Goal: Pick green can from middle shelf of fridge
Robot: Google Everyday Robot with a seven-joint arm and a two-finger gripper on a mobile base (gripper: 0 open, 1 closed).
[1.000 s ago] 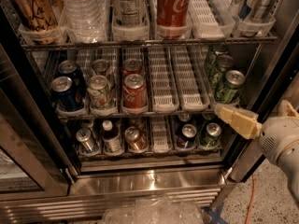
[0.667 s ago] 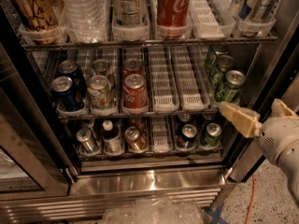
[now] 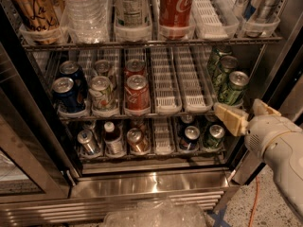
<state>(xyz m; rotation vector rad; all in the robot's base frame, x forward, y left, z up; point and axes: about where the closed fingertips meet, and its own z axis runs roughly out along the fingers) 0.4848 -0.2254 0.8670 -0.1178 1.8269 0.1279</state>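
Observation:
Three green cans stand in a row in the rightmost lane of the middle shelf (image 3: 163, 109); the front green can (image 3: 233, 88) is at the shelf's front edge, two more (image 3: 222, 69) stand behind it. My gripper (image 3: 247, 113) is just below and right of the front green can, outside the shelf edge. It is open and empty, with one cream finger (image 3: 230, 117) pointing left under the can and the other finger (image 3: 265, 109) to the right. The fridge (image 3: 142, 181) stands open.
On the middle shelf stand dark blue cans (image 3: 66, 92), whitish printed cans (image 3: 101, 92) and red cans (image 3: 137, 94); two white lanes hold nothing. The upper shelf holds bottles and a red can (image 3: 175, 6). Lower shelf has several cans (image 3: 214, 135). Crumpled plastic (image 3: 151, 214) lies on the floor.
My gripper has shifted slightly left and up toward the front green can, and its right finger has come more into view. The cans have not moved.

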